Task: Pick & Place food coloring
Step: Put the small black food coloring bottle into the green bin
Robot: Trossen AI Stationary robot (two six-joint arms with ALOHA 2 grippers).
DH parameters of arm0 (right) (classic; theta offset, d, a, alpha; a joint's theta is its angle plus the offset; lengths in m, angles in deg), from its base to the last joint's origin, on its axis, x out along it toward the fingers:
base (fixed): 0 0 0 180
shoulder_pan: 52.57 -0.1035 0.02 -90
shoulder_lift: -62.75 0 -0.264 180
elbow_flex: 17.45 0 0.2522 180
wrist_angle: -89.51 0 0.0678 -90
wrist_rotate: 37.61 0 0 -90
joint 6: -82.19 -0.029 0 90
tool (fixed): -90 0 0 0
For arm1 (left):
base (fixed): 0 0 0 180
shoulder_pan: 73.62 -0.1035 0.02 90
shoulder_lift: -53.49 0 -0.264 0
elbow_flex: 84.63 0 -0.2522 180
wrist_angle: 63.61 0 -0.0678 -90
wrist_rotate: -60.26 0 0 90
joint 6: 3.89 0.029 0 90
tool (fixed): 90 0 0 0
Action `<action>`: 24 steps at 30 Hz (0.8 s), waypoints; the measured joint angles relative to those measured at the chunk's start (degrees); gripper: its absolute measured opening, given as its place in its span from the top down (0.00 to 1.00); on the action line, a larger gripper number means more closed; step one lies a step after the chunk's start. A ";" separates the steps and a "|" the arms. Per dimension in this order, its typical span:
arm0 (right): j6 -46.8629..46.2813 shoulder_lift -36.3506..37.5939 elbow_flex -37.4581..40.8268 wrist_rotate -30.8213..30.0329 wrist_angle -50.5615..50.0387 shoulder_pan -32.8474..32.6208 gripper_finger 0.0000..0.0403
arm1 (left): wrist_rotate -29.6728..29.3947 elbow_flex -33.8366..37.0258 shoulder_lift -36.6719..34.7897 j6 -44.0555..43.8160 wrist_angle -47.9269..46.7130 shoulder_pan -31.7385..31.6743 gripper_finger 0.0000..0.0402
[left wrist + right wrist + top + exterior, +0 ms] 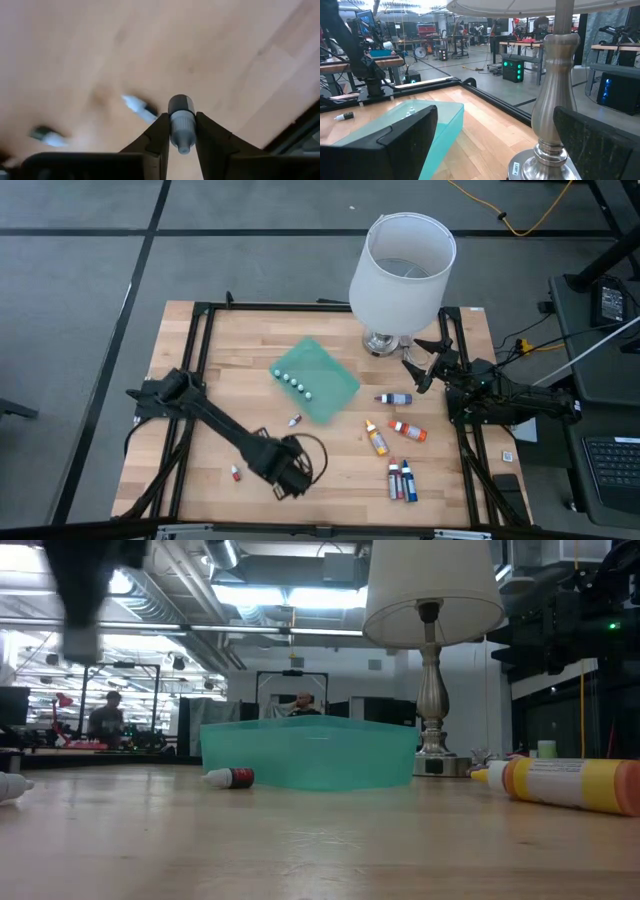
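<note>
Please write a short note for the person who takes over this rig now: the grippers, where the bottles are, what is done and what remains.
Left gripper: shut on a tiny dark bottle, near the front edge.
Right gripper: open, empty, waiting beside the lamp.
Done: five tiny white-capped bottles stand in the green rack.
Left: the held bottle, the tiny bottles on the wood, and the larger bottles to the right.
</note>
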 joint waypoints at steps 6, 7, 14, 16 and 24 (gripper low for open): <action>0.00 0.00 0.00 0.01 0.02 0.01 0.02 | -2.73 -0.02 -4.49 7.18 -5.03 -5.46 0.83; 0.00 0.00 0.00 0.00 0.02 0.00 0.02 | -3.03 -0.02 -5.10 8.69 -5.57 -6.41 0.83; 0.00 0.00 0.00 0.02 0.02 0.01 0.02 | -2.63 -0.02 -6.37 22.51 -6.58 -14.24 0.83; 0.00 0.00 0.00 0.00 0.01 0.02 0.02 | -2.34 -0.02 -6.37 26.30 -6.54 -16.50 0.83; 0.00 0.00 0.00 0.02 0.02 0.00 0.02 | -3.69 -0.02 -6.34 40.71 -4.99 -24.01 0.83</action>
